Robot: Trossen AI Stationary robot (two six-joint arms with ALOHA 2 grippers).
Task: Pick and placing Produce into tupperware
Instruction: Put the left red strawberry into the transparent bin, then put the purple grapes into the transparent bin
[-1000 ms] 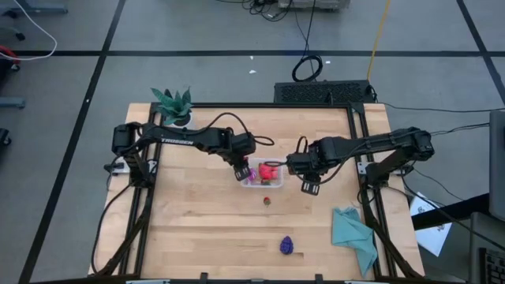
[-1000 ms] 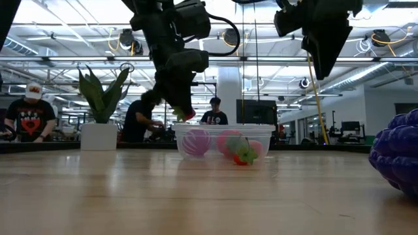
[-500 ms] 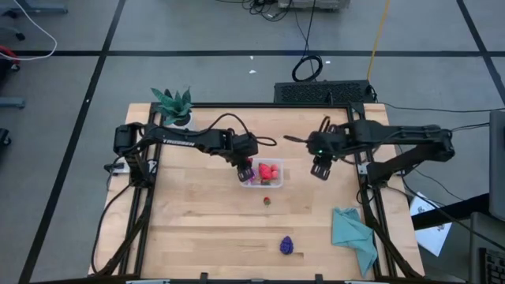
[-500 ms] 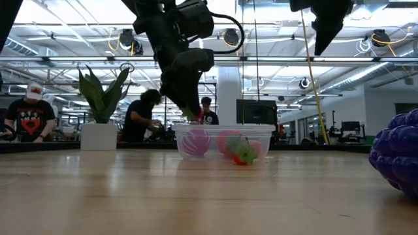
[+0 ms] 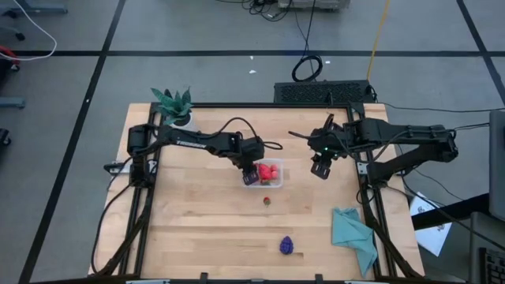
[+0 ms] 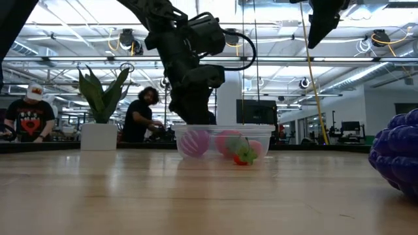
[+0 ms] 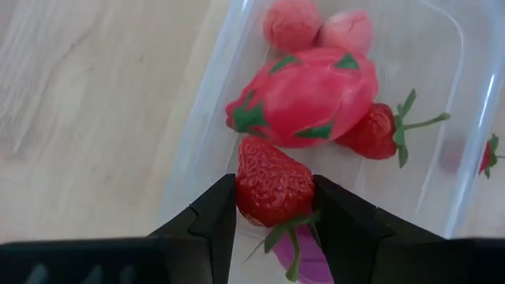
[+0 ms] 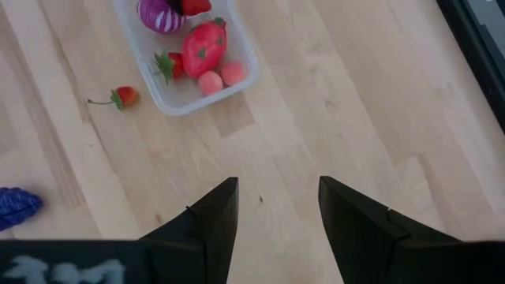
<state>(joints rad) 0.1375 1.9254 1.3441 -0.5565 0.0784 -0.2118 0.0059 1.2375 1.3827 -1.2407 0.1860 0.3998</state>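
The left gripper hangs over the near end of the tupperware, its jaws closed on a red strawberry pinched at the shoulders with the green stem trailing below; that hold keeps the fruit tip-forward and free to drop straight into the tub once the jaws part. The tupperware sits near the middle of the tabletop, slightly toward twelve o'clock, so both arms can reach it; inside lie a big pink-red fruit with green flecks, two pale pink balls, another strawberry, and a magenta ball at the end under the left gripper. Outside the tub, a small strawberry rests just off its six o'clock edge, and the dark purple cluster lies farther out at six o'clock, both seemingly yet to be picked. The right gripper hovers high at three o'clock of the tub, jaws partly open and empty, apparently keeping clear of the drop; a teal cloth lies at five o'clock and a potted plant at ten o'clock.
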